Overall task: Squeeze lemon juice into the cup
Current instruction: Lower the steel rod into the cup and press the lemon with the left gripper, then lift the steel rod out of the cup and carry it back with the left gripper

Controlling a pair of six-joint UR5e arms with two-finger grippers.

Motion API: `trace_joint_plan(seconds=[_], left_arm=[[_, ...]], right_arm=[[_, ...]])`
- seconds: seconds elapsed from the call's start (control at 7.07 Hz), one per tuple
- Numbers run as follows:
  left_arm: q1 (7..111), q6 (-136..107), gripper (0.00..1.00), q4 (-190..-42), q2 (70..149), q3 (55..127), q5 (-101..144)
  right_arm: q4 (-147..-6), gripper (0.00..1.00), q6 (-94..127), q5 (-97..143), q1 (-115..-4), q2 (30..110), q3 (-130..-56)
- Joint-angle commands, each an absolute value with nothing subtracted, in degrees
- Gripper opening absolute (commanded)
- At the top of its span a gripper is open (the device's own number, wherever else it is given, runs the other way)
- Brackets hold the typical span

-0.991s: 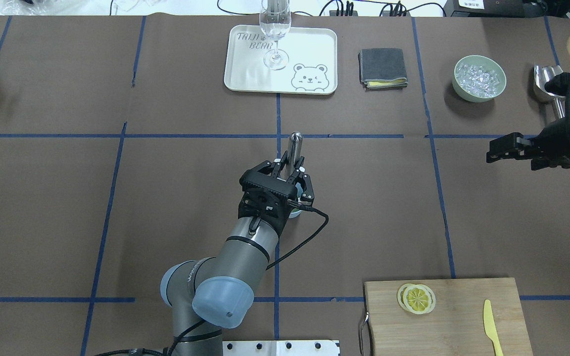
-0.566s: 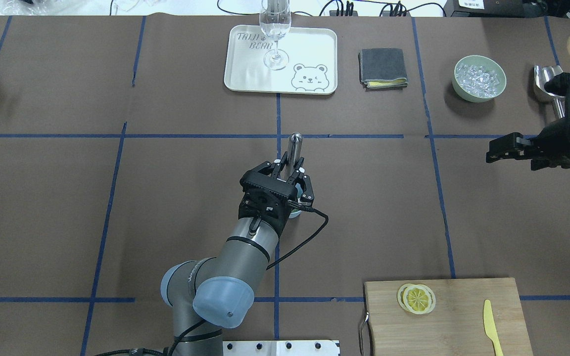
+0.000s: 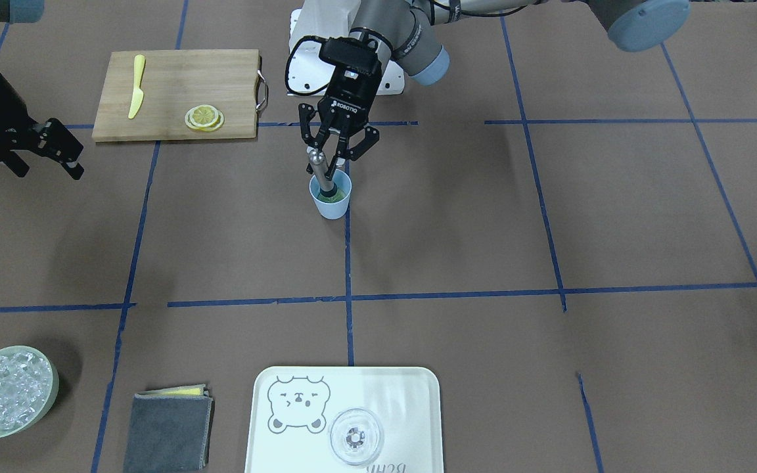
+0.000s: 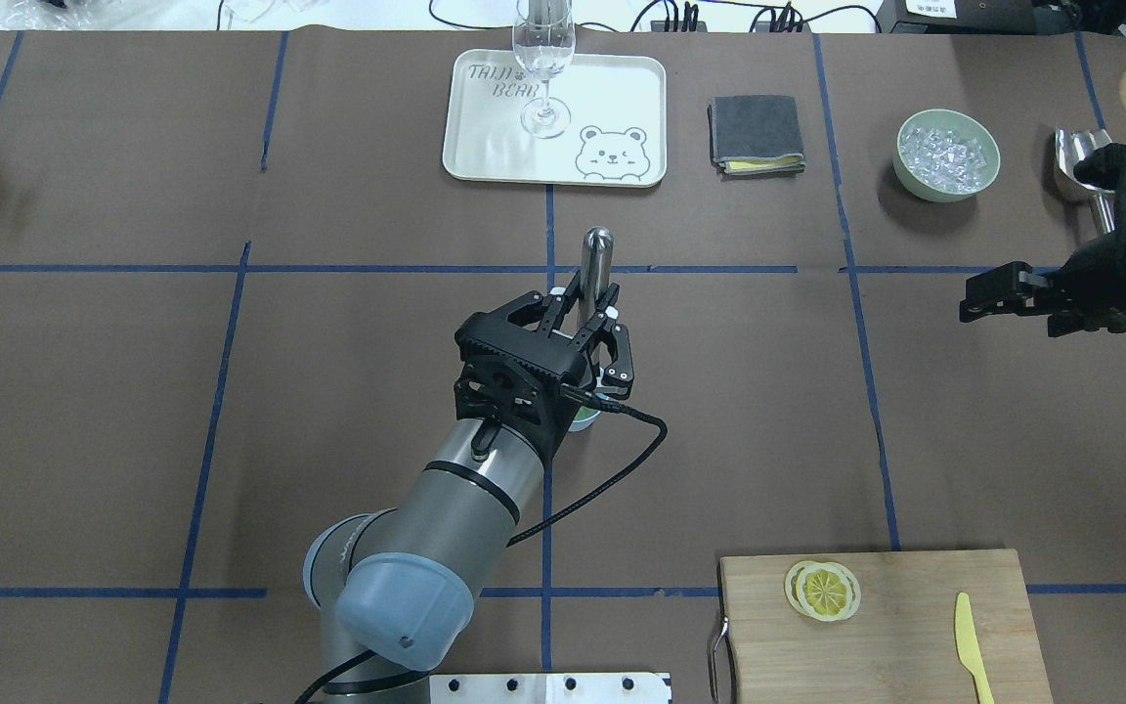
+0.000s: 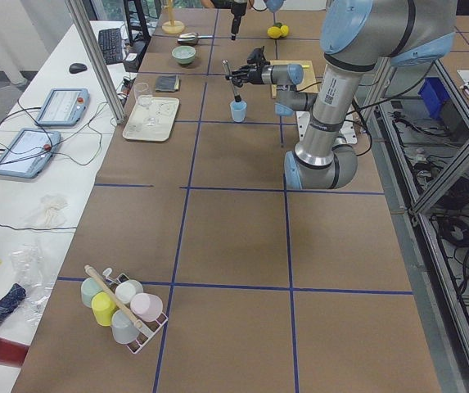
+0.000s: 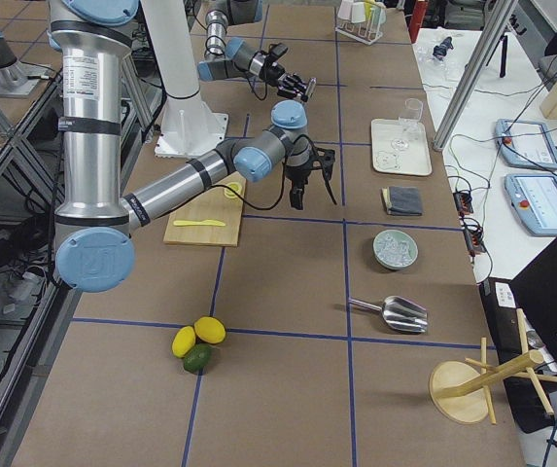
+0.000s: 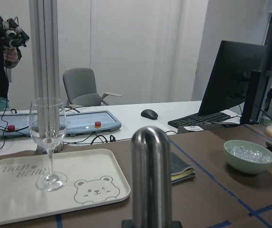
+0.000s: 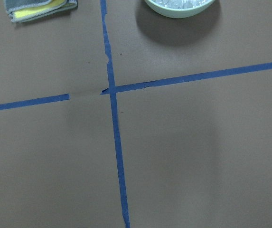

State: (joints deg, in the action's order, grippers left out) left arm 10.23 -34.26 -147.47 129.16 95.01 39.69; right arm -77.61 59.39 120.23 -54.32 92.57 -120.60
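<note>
While the L gripper [image 4: 584,305] pinches a smooth, round-topped steel rod [image 4: 598,256] partway up, the rod leans w/ its lower end inside the cup [image 3: 332,207], a small tapered light-blue plastic one w/ something green inside. Thin round lemon [image 4: 823,590] slices, yellow rind and pale segmented face, lie overlapped on the wooden board [image 4: 915,645], well apart from the cup. A flat yellow knife [image 4: 969,636] lies near them on the same board. R gripper [image 4: 975,293] hangs over brown paper, fingers apart, holding nothing. Far side: glossy bear-print tray [image 4: 485,147] w/ clear stemmed glass [image 4: 545,49], folded grey cloth [image 4: 757,132], pale green bowl [image 4: 915,181] of ice chunks. Vs 0.6 s ago: L gripper and rod sit higher, and in the overhead view the rod top is now past the blue tape line. Cup, lemon and R gripper are unchanged.
</note>
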Motion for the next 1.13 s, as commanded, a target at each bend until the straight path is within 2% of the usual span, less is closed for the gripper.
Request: trace_joint_plan(seconds=[0.0, 0.28, 0.57, 0.99], left_arm=[[10.81, -30.06, 0.0, -147.74, 127.8, 101.32, 39.73], [13.26, -31.28, 0.0, -147.57, 126.48, 105.02, 39.46], [18.41, -34.71, 0.0, -147.39, 114.23, 104.94, 41.11], [35.1, -35.07, 0.0, -145.56, 100.51, 104.85, 69.33]], right_arm=[[-77.61, 1.0, 59.33, 120.23, -54.32, 92.55, -120.59], [-77.61, 1.0, 59.33, 120.23, -54.4, 92.55, -120.5], [-77.61, 1.0, 59.41, 120.23, -54.4, 92.64, -120.5], [-77.61, 1.0, 59.33, 120.06, -54.4, 92.72, -120.15]])
